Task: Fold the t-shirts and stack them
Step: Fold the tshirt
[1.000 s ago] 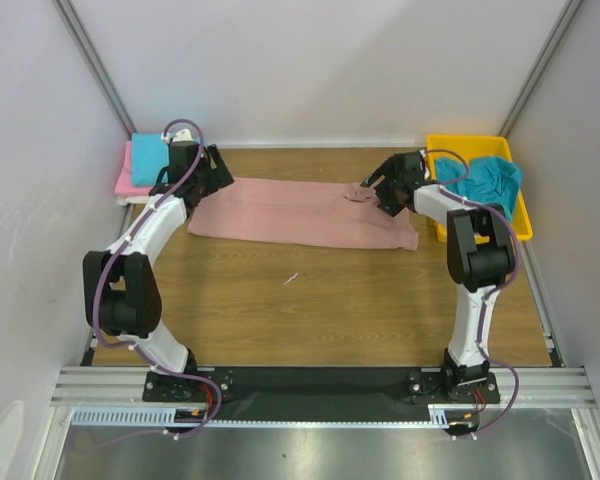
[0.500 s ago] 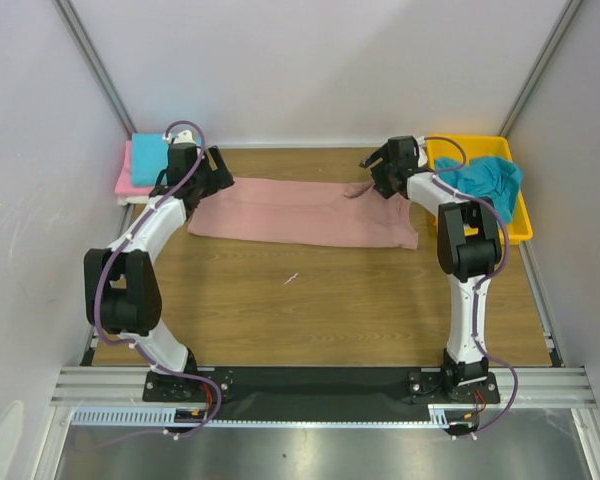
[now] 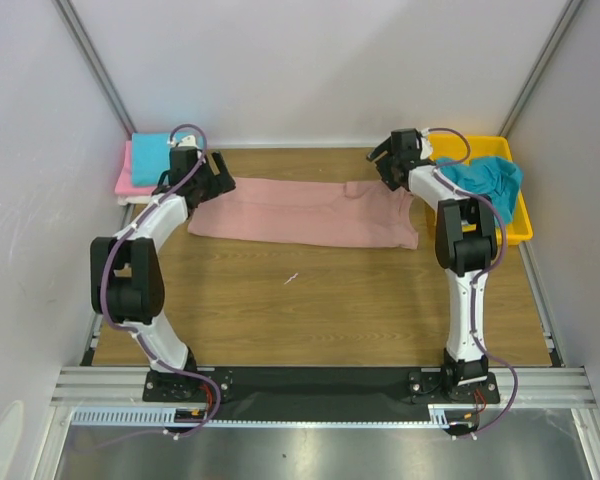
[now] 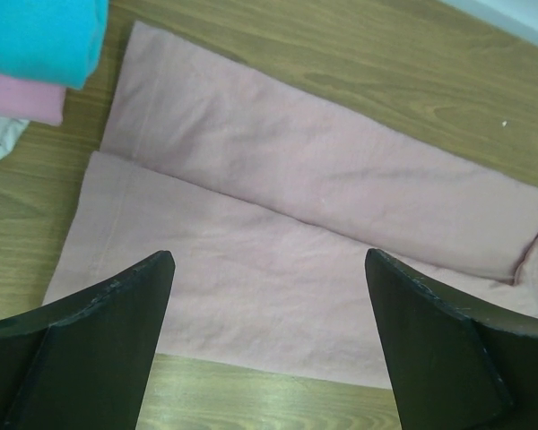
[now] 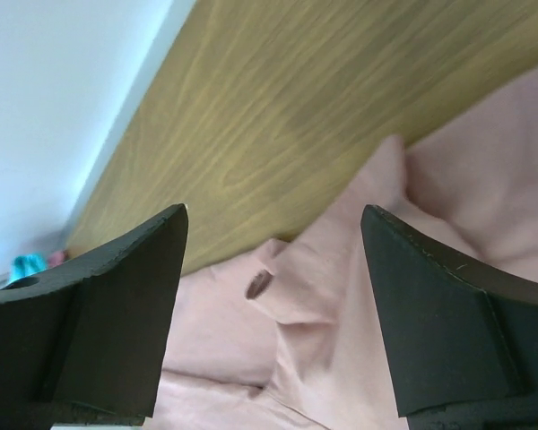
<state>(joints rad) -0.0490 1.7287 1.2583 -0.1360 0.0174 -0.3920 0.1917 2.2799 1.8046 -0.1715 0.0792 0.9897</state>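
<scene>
A dusty-pink t-shirt point(image 3: 305, 212), folded lengthwise into a long band, lies flat across the far half of the wooden table. My left gripper point(image 3: 220, 180) hovers over its left end, open; in the left wrist view the gripper point(image 4: 269, 260) has only the pink cloth point(image 4: 296, 215) under the gap. My right gripper point(image 3: 378, 165) is open above the shirt's far right corner. In the right wrist view the gripper point(image 5: 273, 215) looks down on a rumpled sleeve point(image 5: 341, 305). A folded stack sits at the far left, a teal shirt point(image 3: 148, 155) on top of a bright pink one point(image 3: 128, 182).
A yellow tray point(image 3: 460, 141) at the far right holds a crumpled teal shirt point(image 3: 488, 180), right beside my right arm. White walls close in the back and both sides. The stack point(image 4: 31, 54) lies just left of the pink shirt's end.
My right gripper has pulled back from the shirt's right end toward the far wall, and the small sleeve fold it was at now lies on the shirt. The left gripper has opened slightly.
</scene>
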